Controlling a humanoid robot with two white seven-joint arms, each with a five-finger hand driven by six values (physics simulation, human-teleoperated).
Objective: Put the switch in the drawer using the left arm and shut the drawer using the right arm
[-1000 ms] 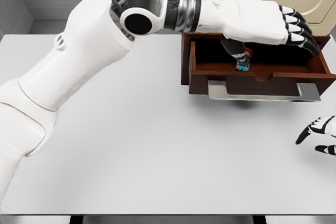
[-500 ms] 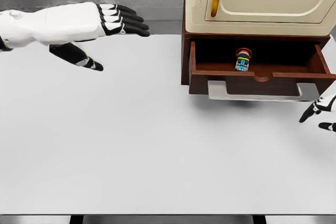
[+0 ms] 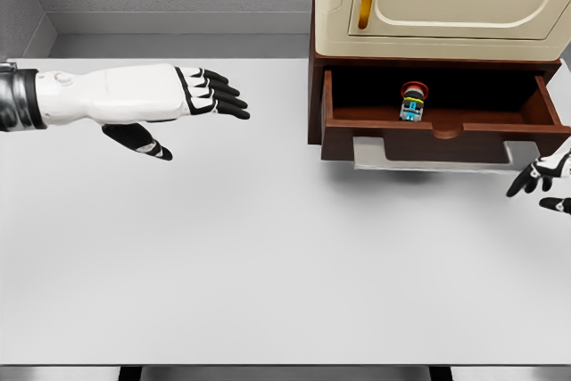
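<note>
Since the switch (image 3: 411,101) already stands inside the open drawer (image 3: 446,127), near the middle of its length and toward the front wall, what remains, as I judge it, is the closing push. That push turns on where the right hand (image 3: 546,183) sits relative to the drawer front: it shows at the right edge of the scene, just nearer than the drawer's right end and beside the pale handle plate (image 3: 434,154) without touching it. Only a few of its fingers are in view, loosely spread, holding nothing. The drawer's long axis runs left to right, and it slides near to far, so the hand would need to come leftward along the front and then press away toward the cabinet (image 3: 442,6). The left hand (image 3: 169,100) hovers over the counter (image 3: 268,247) at far left, fingers extended and empty, well apart from the drawer.
</note>
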